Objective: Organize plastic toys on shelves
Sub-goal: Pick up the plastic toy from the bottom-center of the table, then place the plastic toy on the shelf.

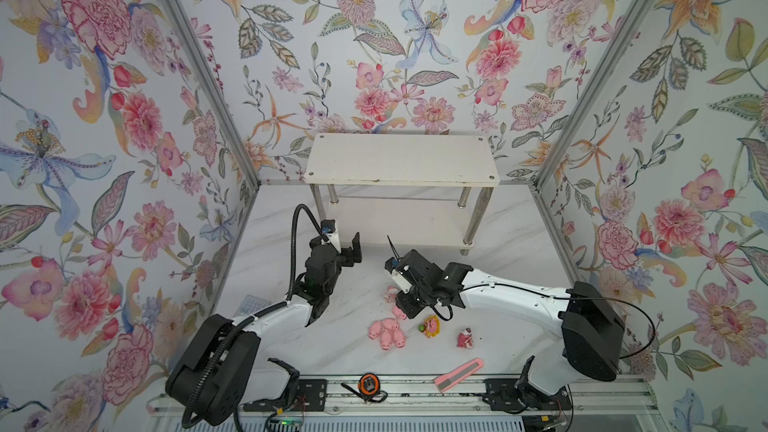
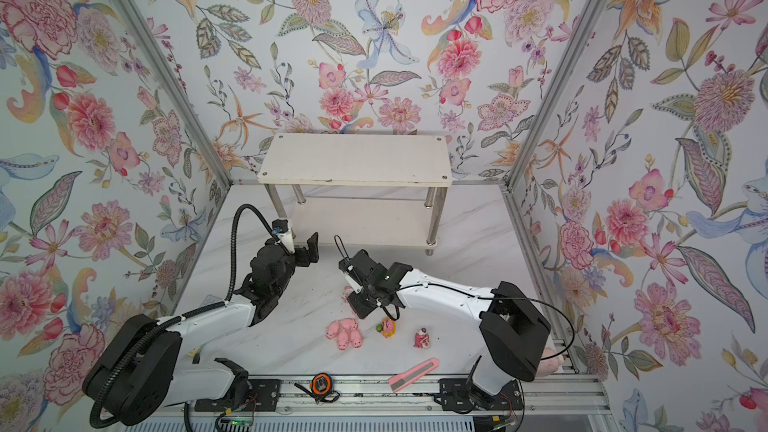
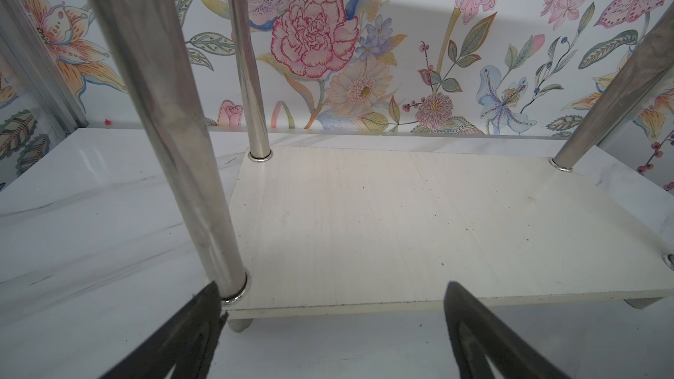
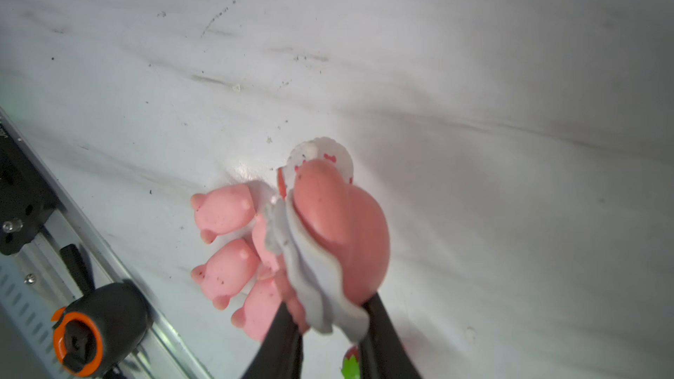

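While right gripper (image 4: 330,317) clamps 1 pink figurine (image 4: 339,227), left gripper (image 3: 333,289) gapes before shelves (image 3: 364,220). Print on tape measure (image 4: 91,329) seems illegible.

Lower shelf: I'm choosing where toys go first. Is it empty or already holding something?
Empty. The left wrist view shows the lower shelf bare between its chrome legs; nothing rests on it.
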Robot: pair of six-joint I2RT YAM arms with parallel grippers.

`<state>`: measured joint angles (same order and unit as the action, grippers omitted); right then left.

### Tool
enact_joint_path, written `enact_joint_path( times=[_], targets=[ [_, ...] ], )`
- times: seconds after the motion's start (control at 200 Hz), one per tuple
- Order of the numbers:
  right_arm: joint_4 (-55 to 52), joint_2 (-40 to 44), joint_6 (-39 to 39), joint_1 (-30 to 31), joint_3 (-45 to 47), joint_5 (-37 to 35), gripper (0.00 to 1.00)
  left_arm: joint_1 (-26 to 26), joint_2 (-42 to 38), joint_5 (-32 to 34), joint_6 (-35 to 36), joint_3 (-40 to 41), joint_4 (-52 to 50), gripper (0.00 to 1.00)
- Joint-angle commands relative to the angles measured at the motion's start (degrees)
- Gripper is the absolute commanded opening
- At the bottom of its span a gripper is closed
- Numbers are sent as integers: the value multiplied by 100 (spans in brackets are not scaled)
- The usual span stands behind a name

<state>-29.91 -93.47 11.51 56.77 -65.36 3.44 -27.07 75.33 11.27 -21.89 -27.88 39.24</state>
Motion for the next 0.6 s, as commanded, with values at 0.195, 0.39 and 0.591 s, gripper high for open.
enact_joint_path(
  times=[0.195,0.39,0.591],
  targets=[
    [-790,-1530,-836,-187,-1471,-120,18,-54,-193,728,50,268,-593,95],
    [-901,-1870,-912,-258,-1766,-346,21,-26,-238,904,-41,397,-839,95],
    [-894,-1868,-907,-263,-1860,-391,34,-23,-185,832,-96,424,-807,95]
  ],
)
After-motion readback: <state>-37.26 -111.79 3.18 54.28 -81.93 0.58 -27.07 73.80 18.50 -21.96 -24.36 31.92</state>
